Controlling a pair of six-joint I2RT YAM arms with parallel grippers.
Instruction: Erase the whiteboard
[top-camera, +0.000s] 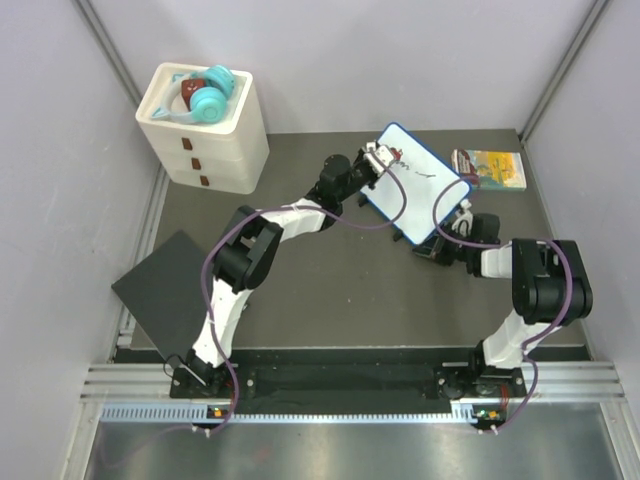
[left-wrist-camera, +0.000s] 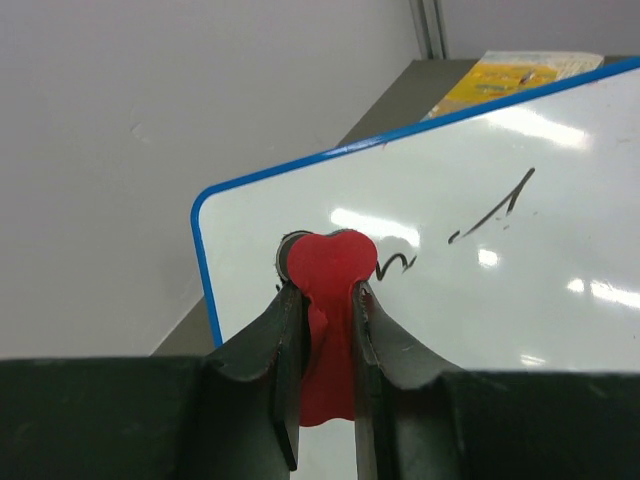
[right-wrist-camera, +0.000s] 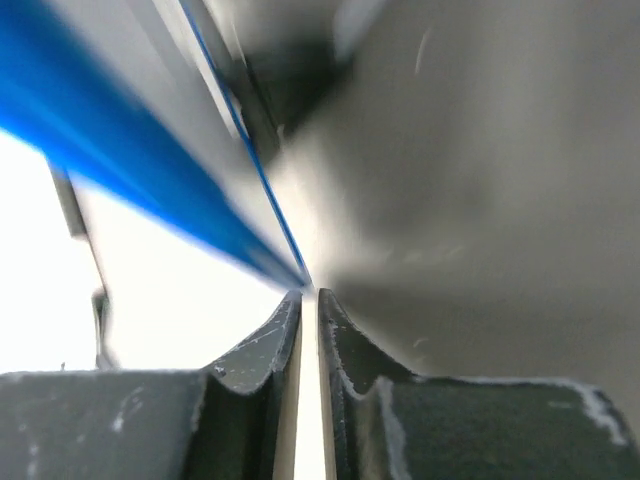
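Observation:
The whiteboard (top-camera: 415, 185), white with a thin blue rim, is tilted up off the table at centre right. Black handwriting (left-wrist-camera: 495, 208) remains on its face. My left gripper (top-camera: 378, 158) is shut on a red eraser (left-wrist-camera: 328, 300), whose round tip presses on the board (left-wrist-camera: 480, 290) near its top left corner, beside a small black squiggle. My right gripper (top-camera: 452, 222) is shut beside the board's lower right edge (right-wrist-camera: 150, 150), with nothing between its fingers (right-wrist-camera: 265, 345).
A white drawer unit (top-camera: 205, 130) with turquoise headphones on top stands at the back left. A small colourful book (top-camera: 490, 168) lies at the back right. A flat black square panel (top-camera: 165, 290) lies at the left edge.

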